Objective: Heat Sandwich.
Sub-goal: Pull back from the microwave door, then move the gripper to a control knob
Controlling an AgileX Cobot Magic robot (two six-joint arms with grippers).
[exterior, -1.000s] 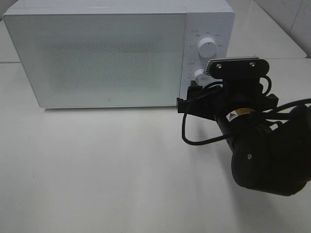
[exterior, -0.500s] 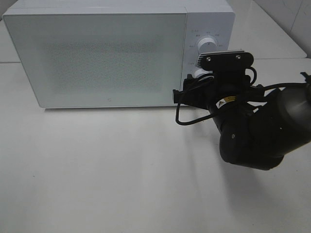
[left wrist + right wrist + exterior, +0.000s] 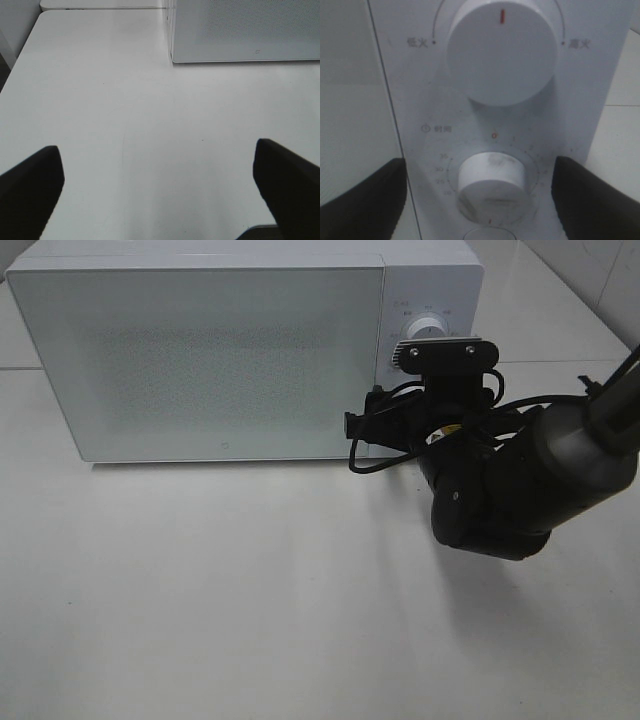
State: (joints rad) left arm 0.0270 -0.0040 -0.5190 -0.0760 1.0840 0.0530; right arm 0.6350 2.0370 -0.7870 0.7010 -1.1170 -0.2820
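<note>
Down at the near edge we are watching the left hand (image 3: 159, 192). It is released, its two dark fingers (image 3: 30, 190) spreading wide and gripping nothing as it hangs over the bare white counter (image 3: 125, 100). Just beyond those fingers, a lower corner of the white microwave (image 3: 240, 30) is sitting on that counter.

Over on the right side, we are following the bulky black right arm (image 3: 500, 490) as it reaches toward the microwave's control panel (image 3: 400, 315), with a black cable (image 3: 375, 460) looping beside its wrist. The right hand (image 3: 477, 200) is released too. Its fingers (image 3: 362, 200) are standing wide on either side of the lower dial (image 3: 492, 182), clear of it and clasping nothing.

We are facing that small white dial head-on, with numbered marks ringing it. Directly above it the larger upper dial (image 3: 502, 50) is showing its red mark (image 3: 502, 16) pointing straight up.

Further back, the microwave door (image 3: 200, 360) is sitting shut. Its frosted, dotted pane is giving nothing away, so we cannot tell where the sandwich is.
</note>
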